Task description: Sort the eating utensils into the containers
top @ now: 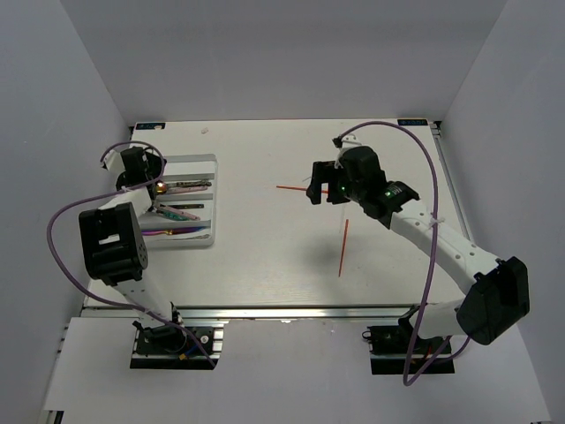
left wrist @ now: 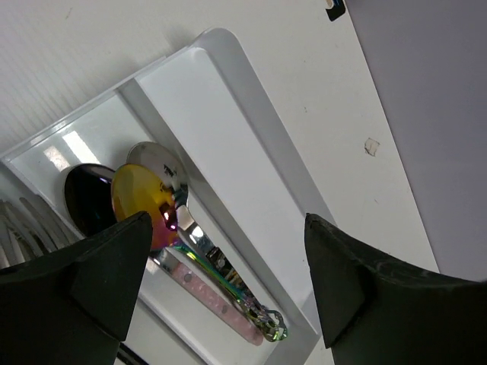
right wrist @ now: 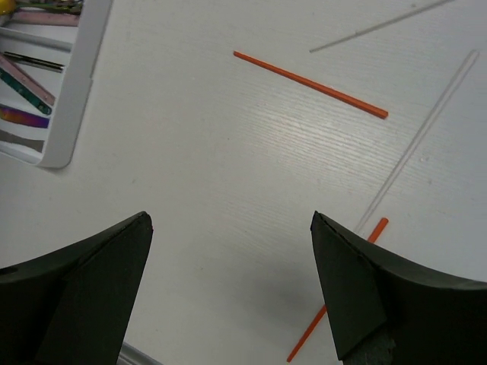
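White surface (top: 265, 265) inside a white-walled enclosure is carrying all items. The tray (top: 212, 203) is lying at the surface's left side.

L arm is folding back on itself, elbow raised and well fwd of its base, with the left hand (top: 141, 168) hanging over the tray's far-left end. R arm is stretching fwd and inward, with the right hand (top: 318, 184) hovering over mid-surface, just beside a red stick (top: 290, 188). A second red stick (top: 343, 248) is lying nearer the bases, apart from the first.

L wrist view: left hand (left wrist: 227, 228) is standing wide open, gripping nothing. This view is showing detail that the top view is blurring: a gold-bowled spoon (left wrist: 141, 198) lying in a compartment beside a dark spoon bowl (left wrist: 87, 198), a pink handle (left wrist: 205, 293) alongside, and the outermost compartment bare.

R wrist view: right hand (right wrist: 230, 228) is gaping fully, nothing held. Only this view is resolving two clear sticks (right wrist: 415, 148) lying on the surface, one between the red pair.
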